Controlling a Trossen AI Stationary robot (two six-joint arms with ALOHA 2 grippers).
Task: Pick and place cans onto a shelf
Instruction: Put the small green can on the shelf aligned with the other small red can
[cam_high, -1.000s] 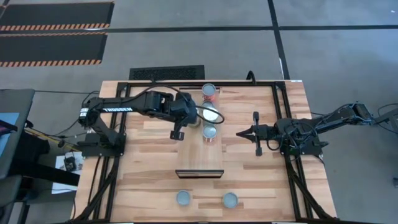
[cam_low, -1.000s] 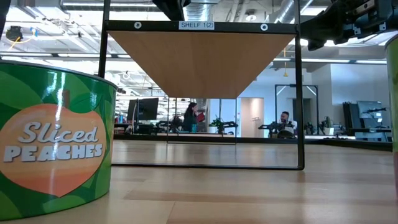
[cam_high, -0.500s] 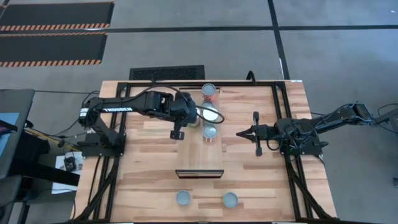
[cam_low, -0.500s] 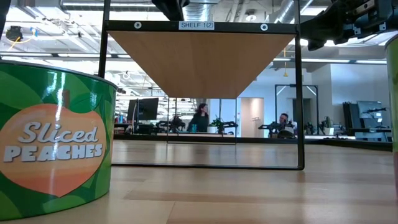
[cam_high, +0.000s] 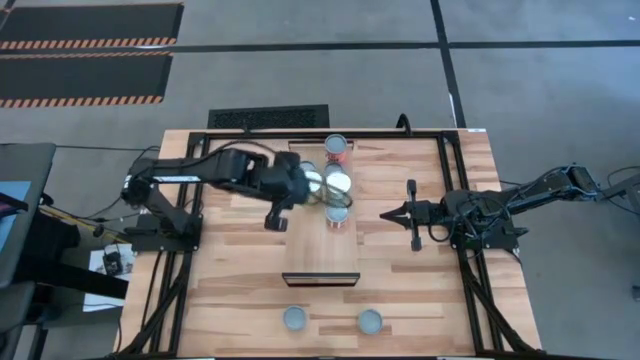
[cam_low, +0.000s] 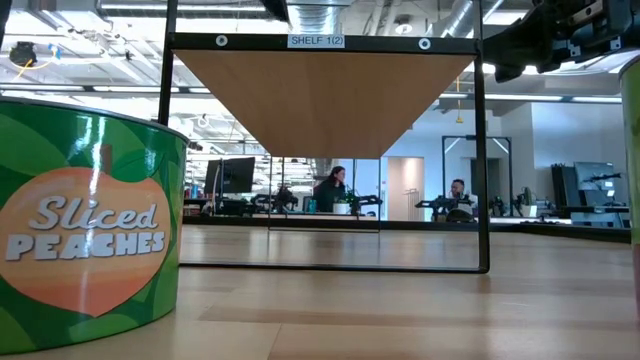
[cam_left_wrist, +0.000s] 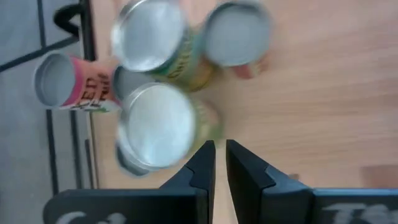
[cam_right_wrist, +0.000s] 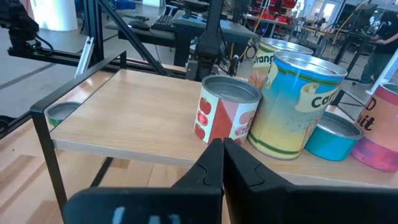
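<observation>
The shelf (cam_high: 320, 250) is a light-wood plank raised on a black frame at the table's middle. Several cans stand bunched on its far half: a pink one (cam_high: 339, 147), a tall yellow-and-blue one (cam_right_wrist: 298, 106), a can just left of the tall one (cam_high: 313, 180), a red tomato can (cam_right_wrist: 227, 118) and a short blue tin (cam_right_wrist: 336, 140). My left gripper (cam_left_wrist: 219, 155) hangs just left of the group and above the plank, with a narrow gap between its fingers and nothing in it. My right gripper (cam_high: 385, 214) waits right of the shelf, shut and empty.
Two more cans stand on the tabletop near its front edge (cam_high: 295, 318) (cam_high: 370, 320); one, a green sliced-peaches can (cam_low: 90, 220), fills the low view's left. The shelf's near half is bare wood. People sit and walk in the room beyond.
My left gripper has drawn back from the tall can toward the table's left edge and risen a little. The cans on the shelf stand where they were.
</observation>
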